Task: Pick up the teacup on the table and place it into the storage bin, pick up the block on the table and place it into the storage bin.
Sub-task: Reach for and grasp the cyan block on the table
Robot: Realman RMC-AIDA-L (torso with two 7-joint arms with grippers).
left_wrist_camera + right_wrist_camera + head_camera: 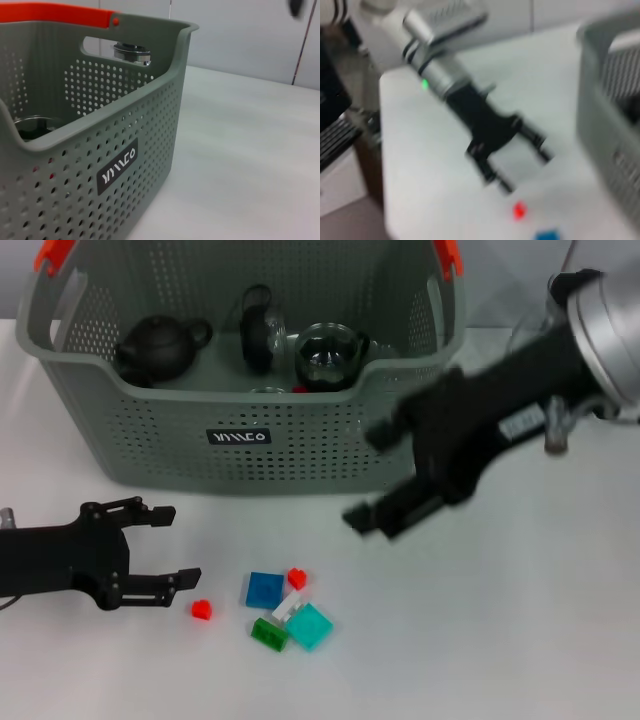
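Storage bin [240, 445]: grey-green perforated basket standing on the white bench [520, 640], at the far side, left of centre in the head view. Orange handle clips [54, 254] on both end rims. Small black label [239, 437] on the near wall, white stylised lettering; reads roughly "YIYACO" in the left wrist view, not certain.

Inside the bin: dark teapot [158, 346] at the left end, a dark glass vessel [258, 332] lying beside it, and a rounded glass pot [330, 357] toward the right. No teacup can be told apart with certainty.

Blocks lie on the bench in front of the bin: blue square block [265, 589], small red block [297, 578] just beside it, white block [289, 608], green block [269, 633] and teal block [310, 626] clustered touching or nearly so. A separate small red block [203, 610] lies to their left.

Left gripper [180, 545]: low over the bench, near left, jaws apart and empty, the lower fingertip near the separate red block.

Right gripper [375, 515]: raised over the bench, just in front of the bin's right corner, blurred; jaws apart and empty.
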